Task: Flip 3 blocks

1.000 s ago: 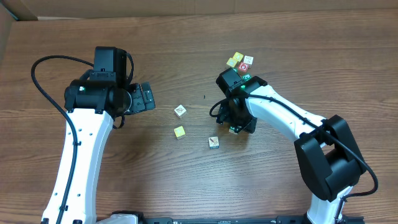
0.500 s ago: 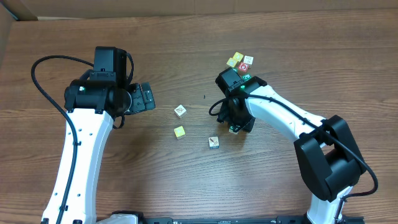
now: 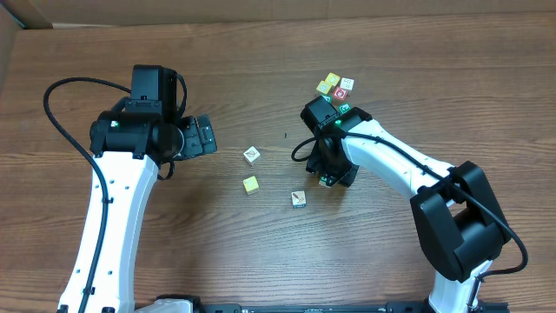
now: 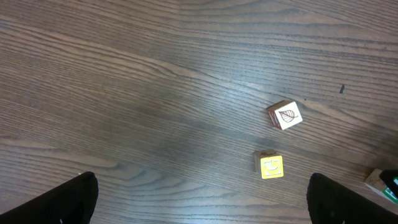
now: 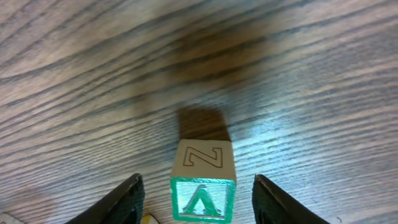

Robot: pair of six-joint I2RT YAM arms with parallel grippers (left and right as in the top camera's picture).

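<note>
While our right gripper (image 5: 198,202) straddles the green block (image 5: 202,158) on the table (image 5: 311,62), jaws half open with gaps either side, we judge this flip unstarted. Our left gripper (image 4: 202,205) hovers wide open, empty. Whether any other blocks are flipped, we cannot tell.

**Blocks on the tabletop, placed by the jaws**

One block (image 5: 203,180) sits on the tabletop (image 3: 261,261) between the right jaws, touching neither side. Just to the left of the right jaws, and slightly nearer the arm bases, lies a second block (image 3: 298,199). Further left, between the two arms, lie a third block (image 3: 250,184) and a fourth block (image 3: 251,155). The fourth is directly behind the third, with a gap between them. Both are to the right of the left jaws and well apart from them. A cluster of cubes (image 3: 337,86) sits close together just beyond the right jaws, on the far side from the bases.
</note>
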